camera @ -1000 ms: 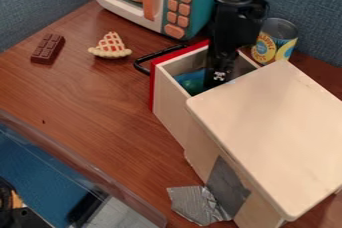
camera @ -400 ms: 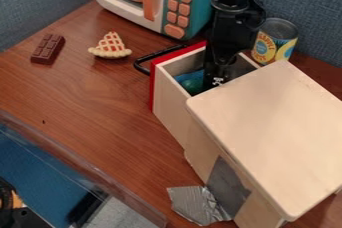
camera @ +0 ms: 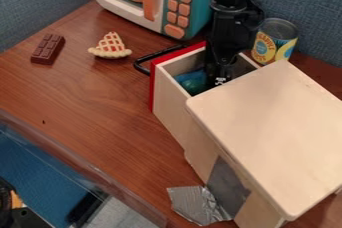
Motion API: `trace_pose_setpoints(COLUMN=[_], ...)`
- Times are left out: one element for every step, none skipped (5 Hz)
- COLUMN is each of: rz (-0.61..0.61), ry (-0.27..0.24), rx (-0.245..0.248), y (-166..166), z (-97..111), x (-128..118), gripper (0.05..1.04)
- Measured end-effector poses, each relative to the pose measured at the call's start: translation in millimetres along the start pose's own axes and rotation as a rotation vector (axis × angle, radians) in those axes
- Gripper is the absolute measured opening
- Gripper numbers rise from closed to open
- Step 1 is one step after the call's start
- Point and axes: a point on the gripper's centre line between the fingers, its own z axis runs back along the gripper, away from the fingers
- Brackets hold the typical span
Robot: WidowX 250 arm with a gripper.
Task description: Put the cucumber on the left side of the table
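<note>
One green, rounded thing [camera: 195,86] is noted inside the open drawer [camera: 169,106], against its left wall; it is judged, not confirmed, to be the cucumber. Relation to the gripper [camera: 218,78]: the green thing lies just left of it and slightly toward the near side, both being within the drawer. Whether the two touch cannot be determined. Long axis of the green thing: not established, as only part of it is exposed between the drawer wall, the gripper and the wooden cabinet [camera: 270,127]. A blue patch [camera: 188,75] is found beside it on the far side; its nature is unclear.

Condition of the gripper: pointed down into the drawer, near the cabinet's far edge. How far it is open cannot be told, nor whether it has hold of anything.

Step in hand, as assessed: securing the cucumber in the drawer. If it is not held, a small correction leftward would be called for before closing; if it is held, a straight lift above the wall and red front [camera: 153,87] should precede travel left. Risk: catching the cabinet's edge or the drawer wall on the way up. Destination: the left part of the table [camera: 87,94], where a pie slice [camera: 110,47] and a chocolate bar [camera: 48,49] lie toward the far side. Delivery is outstanding.
</note>
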Motion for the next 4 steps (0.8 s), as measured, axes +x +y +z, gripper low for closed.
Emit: trace_pose_setpoints(rz=[0.005, 0.023, 0.029, 0.038], ry=[-0.001, 0.004, 0.02, 0.027], rx=[0.001, -0.005, -0.005, 0.003], y=[3.6, 4.0, 5.3, 6.8], z=[-2.3, -4.9, -16.6, -19.8], x=[2.4, 2.5, 1.8, 8.0], gripper=[1.0, 0.943, 0.651, 0.392])
